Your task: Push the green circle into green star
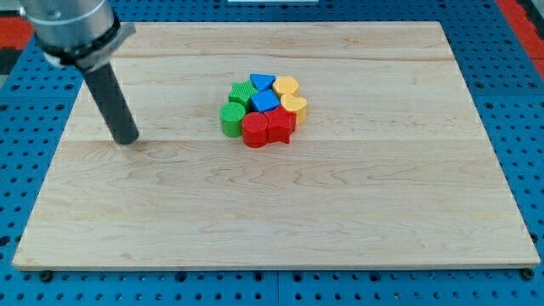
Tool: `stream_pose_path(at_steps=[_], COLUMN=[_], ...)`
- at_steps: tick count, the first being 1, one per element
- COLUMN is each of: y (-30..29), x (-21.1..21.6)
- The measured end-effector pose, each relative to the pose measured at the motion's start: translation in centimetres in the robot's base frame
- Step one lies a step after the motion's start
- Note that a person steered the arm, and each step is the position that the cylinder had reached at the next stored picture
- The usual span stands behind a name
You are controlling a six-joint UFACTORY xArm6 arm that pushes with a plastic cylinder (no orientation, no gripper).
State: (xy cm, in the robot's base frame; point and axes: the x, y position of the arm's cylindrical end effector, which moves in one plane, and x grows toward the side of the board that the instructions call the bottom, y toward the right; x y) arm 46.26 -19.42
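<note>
Camera view, single frame. Wooden tabletop (357,221) on a blue pegboard. All blocks sit in one tight cluster a little above the tabletop's centre.

Cluster layout: green circle (231,120) at the view's left edge of the cluster; green star (242,93) just above it and slightly to the view's right, the two touching or very nearly so, and I cannot tell if a gap remains. Blue triangle-like block (261,82) at the top, blue cube (266,102) in the middle. Two yellow blocks on the view's right: upper (286,87) looks hexagonal, lower looks heart-shaped. Two red blocks along the bottom: a rounded one (255,131) beside the green circle, and a second (280,125) to its right, shape unclear.

Tool: plain rod, no jaws, so apart/together does not apply. My tip (127,139) rests on the tabletop well to the view's left of the cluster, touching no block.

Step in hand (judgement): approach phase; the push is not begun, or only a final closing nudge is left.

Next move (judgement): bring my tip to the green circle's lower-left side and push toward the view's upper right, short and gentle. Risk: the red rounded block touches the circle and may be dragged; too strong a push scatters the cluster
</note>
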Motion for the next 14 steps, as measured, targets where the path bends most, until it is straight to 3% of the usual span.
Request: stream_pose_path(at_steps=[1, 9, 11, 13, 14], y=[2.3, 6.0, 15.2, 11.9, 13.1], x=[2.9, 3.1, 3.1, -0.5, -2.1])
